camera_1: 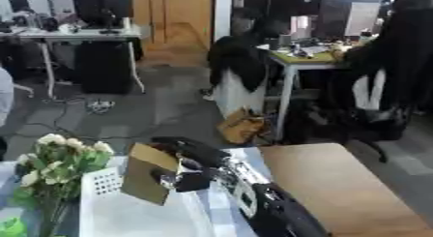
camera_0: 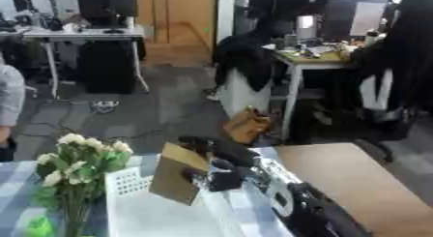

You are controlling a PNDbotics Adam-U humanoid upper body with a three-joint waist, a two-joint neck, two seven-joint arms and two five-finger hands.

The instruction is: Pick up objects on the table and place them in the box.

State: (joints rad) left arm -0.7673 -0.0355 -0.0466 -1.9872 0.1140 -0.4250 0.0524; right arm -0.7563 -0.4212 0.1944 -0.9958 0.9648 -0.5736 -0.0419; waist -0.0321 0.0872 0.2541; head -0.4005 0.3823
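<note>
My right hand (camera_0: 222, 169) reaches in from the lower right, its dark arm (camera_0: 296, 207) lying across the table. Its fingers and thumb pinch a flat brown cardboard-like piece (camera_0: 176, 177), which is tilted and held up. The piece hangs over the right part of a white perforated box (camera_0: 135, 202), near its far rim. What lies inside the box is hidden from me. My left hand shows in neither view.
A bunch of white flowers with green leaves (camera_0: 81, 159) stands at the box's left side. A blue checked cloth (camera_0: 15, 183) covers the table's left, and bare wooden tabletop (camera_0: 355, 183) lies to the right. Office desks and chairs stand beyond.
</note>
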